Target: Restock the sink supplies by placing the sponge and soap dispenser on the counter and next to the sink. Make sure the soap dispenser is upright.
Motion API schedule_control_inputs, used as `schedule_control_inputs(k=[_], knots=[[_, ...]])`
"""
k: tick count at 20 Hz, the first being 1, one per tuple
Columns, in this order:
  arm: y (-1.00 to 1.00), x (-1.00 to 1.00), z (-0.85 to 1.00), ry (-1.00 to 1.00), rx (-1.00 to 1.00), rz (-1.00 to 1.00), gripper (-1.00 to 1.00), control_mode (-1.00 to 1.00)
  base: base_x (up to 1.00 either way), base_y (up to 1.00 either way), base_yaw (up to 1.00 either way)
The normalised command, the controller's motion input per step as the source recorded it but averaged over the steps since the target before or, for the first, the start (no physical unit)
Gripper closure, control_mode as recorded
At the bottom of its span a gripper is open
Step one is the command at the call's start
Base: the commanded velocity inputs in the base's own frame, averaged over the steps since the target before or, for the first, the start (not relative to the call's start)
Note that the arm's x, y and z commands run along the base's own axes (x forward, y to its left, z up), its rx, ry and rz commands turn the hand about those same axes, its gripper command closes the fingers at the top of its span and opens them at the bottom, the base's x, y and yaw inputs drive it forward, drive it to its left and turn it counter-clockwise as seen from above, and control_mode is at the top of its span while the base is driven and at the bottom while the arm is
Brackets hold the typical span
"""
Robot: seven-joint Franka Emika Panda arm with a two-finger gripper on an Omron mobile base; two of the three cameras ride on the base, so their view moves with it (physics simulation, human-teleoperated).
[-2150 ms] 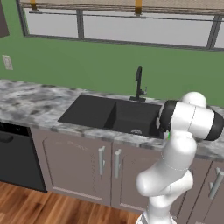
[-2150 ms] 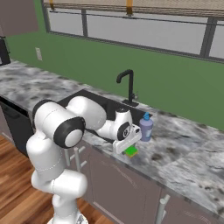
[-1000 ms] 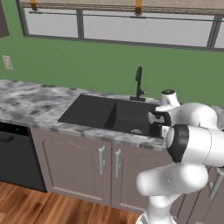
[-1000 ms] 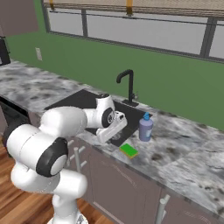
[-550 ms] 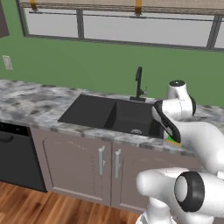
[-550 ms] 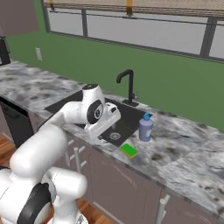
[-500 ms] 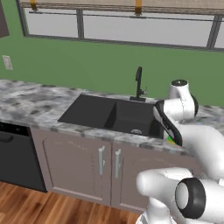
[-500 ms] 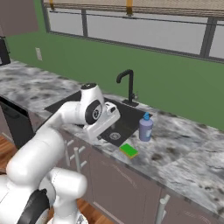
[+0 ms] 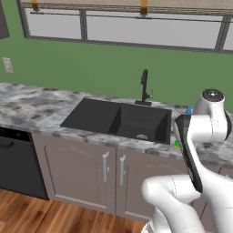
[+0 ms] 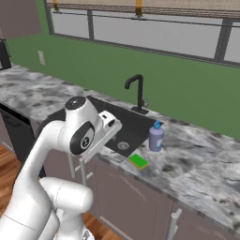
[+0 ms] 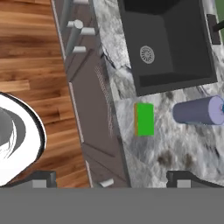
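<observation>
The lavender-grey soap dispenser (image 10: pixel 156 137) stands upright on the marbled counter (image 10: pixel 201 161), just right of the black sink (image 10: pixel 129 126). The green sponge (image 10: pixel 138 161) lies flat near the counter's front edge, in front of the dispenser. From the hand view, looking down, the sponge (image 11: pixel 145 119) and the soap dispenser (image 11: pixel 199 110) sit beside the sink (image 11: pixel 170 39). My gripper (image 11: pixel 114 178) is open and holds nothing, well back from both, over the cabinet fronts. In the left base view my arm hides most of the dispenser; a sliver of sponge (image 9: pixel 176 144) shows.
A black gooseneck faucet (image 10: pixel 137 91) rises behind the sink. Cabinet doors with silver handles (image 9: pixel 105 167) run under the counter, and a black dishwasher (image 9: pixel 13 159) stands at the left. Wooden floor (image 11: pixel 30 52) lies below. A green wall with a window backs the counter.
My arm has drawn back and up from the counter, away from the sponge it was over two seconds ago. Sponge and soap dispenser have stayed in place. The gripper has remained open.
</observation>
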Motion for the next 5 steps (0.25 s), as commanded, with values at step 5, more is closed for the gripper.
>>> schedule_control_inputs(k=[5], knots=[[0.02, -0.20, 0.01, -0.11, 0.00, 0.00, -1.00, -1.00, 0.00, 0.00, 0.00]])
